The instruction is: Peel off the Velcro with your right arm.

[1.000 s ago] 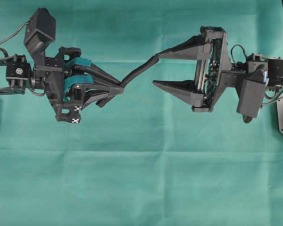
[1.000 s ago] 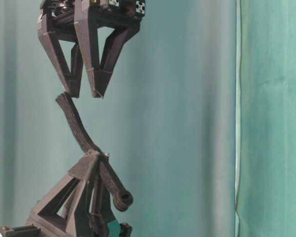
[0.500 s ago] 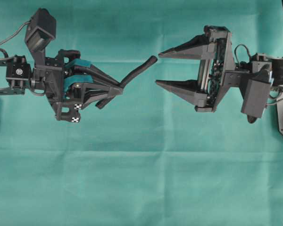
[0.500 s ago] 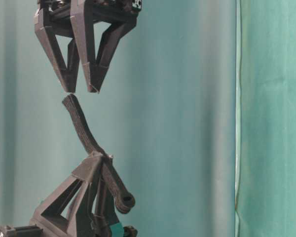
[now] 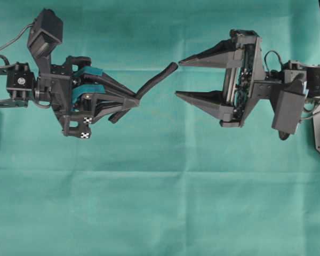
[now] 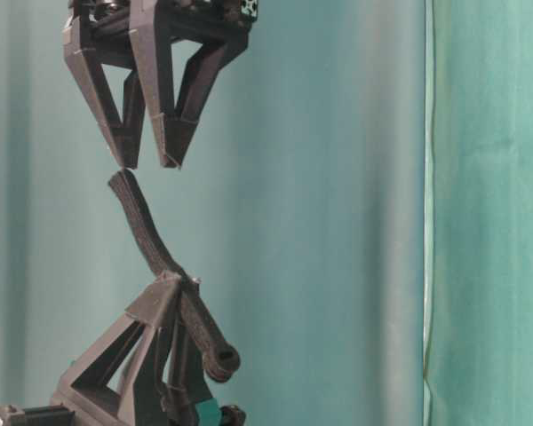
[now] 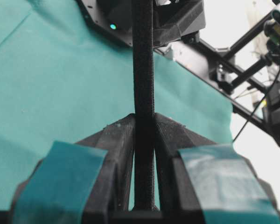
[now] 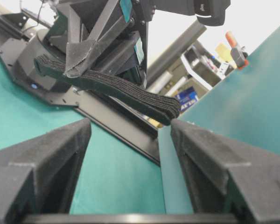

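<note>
The Velcro [image 5: 156, 79] is a black strap held in the air, and my left gripper [image 5: 135, 100], with teal-taped fingers, is shut on its middle. In the left wrist view the Velcro [image 7: 143, 70] runs straight up between the closed fingertips of that gripper [image 7: 143, 122]. Its free end rises to the right, while the rounded end [image 6: 220, 359] hangs behind the grip. My right gripper [image 5: 178, 78] is open, its plain black fingers just beyond the free end. From the right wrist the Velcro [image 8: 116, 88] ends close to one fingertip [image 8: 179, 127], with nothing inside the right gripper [image 8: 130, 123].
A green cloth [image 5: 160, 202] covers the table and the backdrop [image 6: 338, 222]. Both arms hover above it, facing each other. Frame rails and clutter [image 8: 196, 60] lie beyond the cloth's edge.
A second ago the right gripper's upper finger was against the strap's free end. It has since pulled back to the right, and the end now stands free. The left gripper has not moved.
</note>
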Tool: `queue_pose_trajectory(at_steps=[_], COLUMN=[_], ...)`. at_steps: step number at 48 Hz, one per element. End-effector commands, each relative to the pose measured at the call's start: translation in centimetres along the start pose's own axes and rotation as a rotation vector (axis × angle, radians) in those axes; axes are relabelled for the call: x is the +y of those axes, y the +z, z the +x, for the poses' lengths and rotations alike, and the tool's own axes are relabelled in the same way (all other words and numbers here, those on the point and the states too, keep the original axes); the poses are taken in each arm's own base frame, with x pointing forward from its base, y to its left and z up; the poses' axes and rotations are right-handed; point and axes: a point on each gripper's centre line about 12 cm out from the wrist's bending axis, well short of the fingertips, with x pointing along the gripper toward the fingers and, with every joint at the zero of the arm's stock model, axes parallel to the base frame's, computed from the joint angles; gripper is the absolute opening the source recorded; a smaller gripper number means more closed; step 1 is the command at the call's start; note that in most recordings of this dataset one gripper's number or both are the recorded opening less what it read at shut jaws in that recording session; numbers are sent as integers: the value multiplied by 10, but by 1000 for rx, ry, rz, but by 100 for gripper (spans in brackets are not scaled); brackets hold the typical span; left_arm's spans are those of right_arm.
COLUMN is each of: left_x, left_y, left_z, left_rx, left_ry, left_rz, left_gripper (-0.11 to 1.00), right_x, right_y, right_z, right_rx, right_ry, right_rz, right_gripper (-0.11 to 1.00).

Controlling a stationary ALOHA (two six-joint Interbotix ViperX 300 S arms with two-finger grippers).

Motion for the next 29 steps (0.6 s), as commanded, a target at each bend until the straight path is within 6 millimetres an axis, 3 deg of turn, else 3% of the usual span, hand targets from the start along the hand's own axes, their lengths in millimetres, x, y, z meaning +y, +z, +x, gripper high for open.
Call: queue_pose_trajectory(at_steps=[1, 29], left_x=[-5, -4], left_y=[7, 6], left_z=[-2, -1], left_rx=[-26, -22], left_ry=[-17, -14], left_rz=[-2, -3], left_gripper=[10, 10], right_x=[-6, -2], right_y=[9, 3], right_z=[3, 9], right_rx=[-39, -29], right_ry=[-21, -7], right_rz=[-4, -10], right_gripper=[31, 31])
